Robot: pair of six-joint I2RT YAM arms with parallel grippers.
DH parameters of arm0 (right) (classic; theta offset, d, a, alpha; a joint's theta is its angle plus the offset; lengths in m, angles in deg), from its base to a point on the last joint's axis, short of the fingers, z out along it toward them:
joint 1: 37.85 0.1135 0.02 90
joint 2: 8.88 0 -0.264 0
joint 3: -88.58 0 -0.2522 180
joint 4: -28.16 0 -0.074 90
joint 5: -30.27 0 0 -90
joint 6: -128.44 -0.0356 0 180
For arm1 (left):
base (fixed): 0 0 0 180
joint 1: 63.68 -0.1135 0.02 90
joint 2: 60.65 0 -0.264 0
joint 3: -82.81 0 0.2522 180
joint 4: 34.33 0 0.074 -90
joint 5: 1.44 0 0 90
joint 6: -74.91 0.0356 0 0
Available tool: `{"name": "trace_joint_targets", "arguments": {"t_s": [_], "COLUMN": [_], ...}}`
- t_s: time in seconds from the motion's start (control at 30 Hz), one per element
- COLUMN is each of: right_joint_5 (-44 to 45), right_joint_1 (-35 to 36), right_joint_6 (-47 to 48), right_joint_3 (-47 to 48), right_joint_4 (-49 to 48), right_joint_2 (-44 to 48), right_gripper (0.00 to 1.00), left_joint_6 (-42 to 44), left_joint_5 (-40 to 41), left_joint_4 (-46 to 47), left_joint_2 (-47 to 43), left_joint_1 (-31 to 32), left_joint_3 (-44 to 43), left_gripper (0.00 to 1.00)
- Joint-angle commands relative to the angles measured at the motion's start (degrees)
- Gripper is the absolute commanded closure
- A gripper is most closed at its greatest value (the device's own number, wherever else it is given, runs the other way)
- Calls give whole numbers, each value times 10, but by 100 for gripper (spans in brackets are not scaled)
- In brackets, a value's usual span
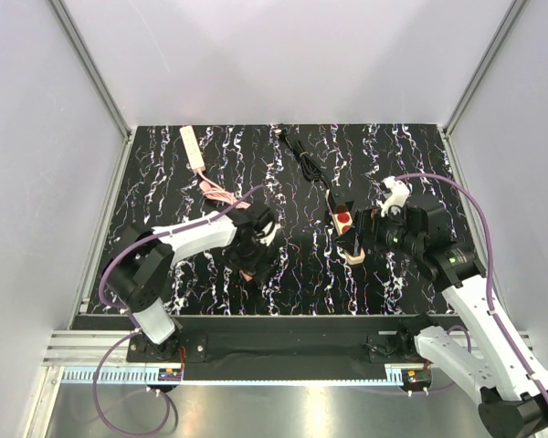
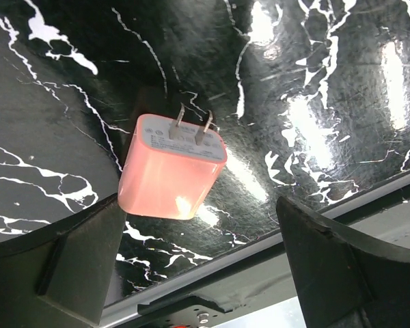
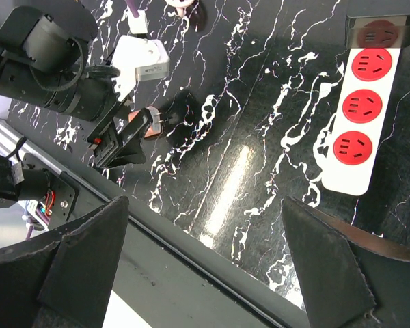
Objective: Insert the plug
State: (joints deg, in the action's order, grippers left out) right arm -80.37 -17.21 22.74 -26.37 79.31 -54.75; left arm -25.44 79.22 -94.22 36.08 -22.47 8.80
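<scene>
Near the front edge of the black marbled table (image 2: 314, 82), the left gripper (image 2: 201, 236) stands wide open. The pink charger plug (image 2: 172, 171) lies ungripped just ahead, close beside one finger, prongs pointing away. Farther off, the right gripper (image 3: 205, 239) hangs wide open and empty near the white power strip (image 3: 361, 123).

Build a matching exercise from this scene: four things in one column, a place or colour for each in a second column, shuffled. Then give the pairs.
Column one
1. plug
2. socket strip
3. cream strip
4. black cable

Column two
A. at the far left of the table
B. pink, lying between the open jaws of the left gripper
C. white with red sockets
D. runs from the far edge towards the middle

Pairs: 1-B, 2-C, 3-A, 4-D
</scene>
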Motion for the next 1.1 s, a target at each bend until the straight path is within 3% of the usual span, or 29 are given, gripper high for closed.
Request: {"name": "trace_joint_targets", "arguments": {"t_s": [0.0,0.17,0.57,0.67,0.7,0.77,0.83,0.97,1.07], "right_joint_5": [-7,-8,0,3,2,4,6,23,12], "right_joint_1": [4,4,4,4,4,4,4,4,4], "right_joint_6": [1,1,6,8,8,8,6,-2,1], "right_joint_3": [-1,8,7,9,10,10,4,-8,-19], "right_joint_4": [-6,0,1,2,2,1,-1,-7,-41], "right_joint_2": [14,12,7,5,5,3,-1,-12,-12], "right_gripper": [0,0,0,0,0,0,0,0,2], "left_joint_6": [2,10,20,23,24,24,15,-17,-73], "left_joint_5": [38,64,83,83,82,76,66,-10,-84], "left_joint_4": [-11,-11,-19,-21,-24,-26,-28,-18,12], "left_joint_2": [9,36,80,85,87,90,87,45,3], "left_joint_1": [10,12,13,13,13,14,15,14,12], "left_joint_3": [-33,-47,-90,-97,-99,-104,-106,-131,-164], "left_gripper": [7,13,19,25,29,59,80,99,100]}}
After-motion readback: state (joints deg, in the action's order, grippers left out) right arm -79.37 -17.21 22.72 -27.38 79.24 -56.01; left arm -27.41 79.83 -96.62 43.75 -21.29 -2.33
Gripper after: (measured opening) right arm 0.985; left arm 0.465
